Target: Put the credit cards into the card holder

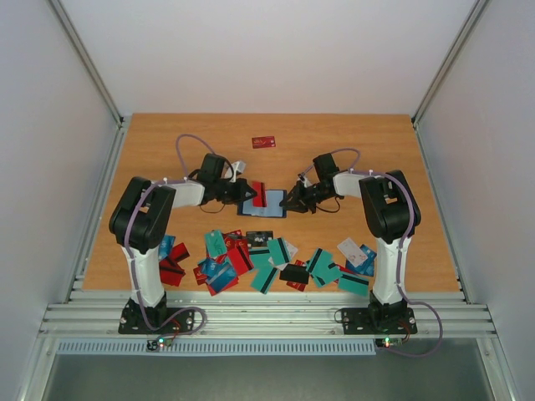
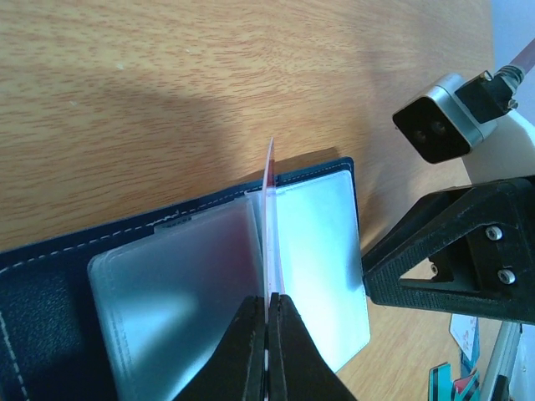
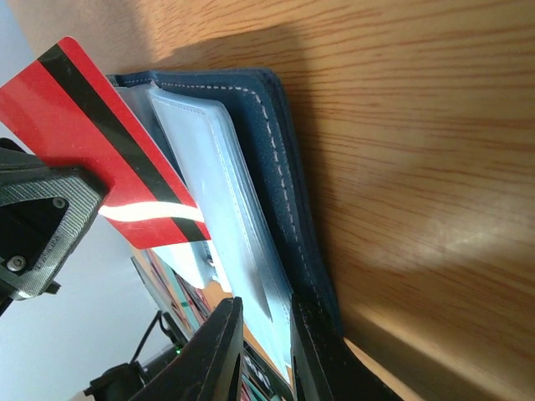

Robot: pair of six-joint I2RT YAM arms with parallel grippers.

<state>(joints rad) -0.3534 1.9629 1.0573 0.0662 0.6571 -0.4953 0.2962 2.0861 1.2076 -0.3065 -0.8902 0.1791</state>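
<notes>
A dark navy folding card holder [image 1: 269,209] with clear plastic sleeves lies open at the centre of the top view, on the light brown wooden table [image 1: 376,150]. The left gripper [image 2: 269,306] is clenched on a red plastic card with a black stripe [image 3: 100,159], held on edge over the sleeves. At the bottom of the right wrist view, the right gripper [image 3: 266,326] pinches the holder's stitched edge and sleeves. The other credit cards [image 1: 276,255], teal, red, blue and white, lie scattered along the lower part of the top view, and one red card [image 1: 264,142] lies alone near the top.
</notes>
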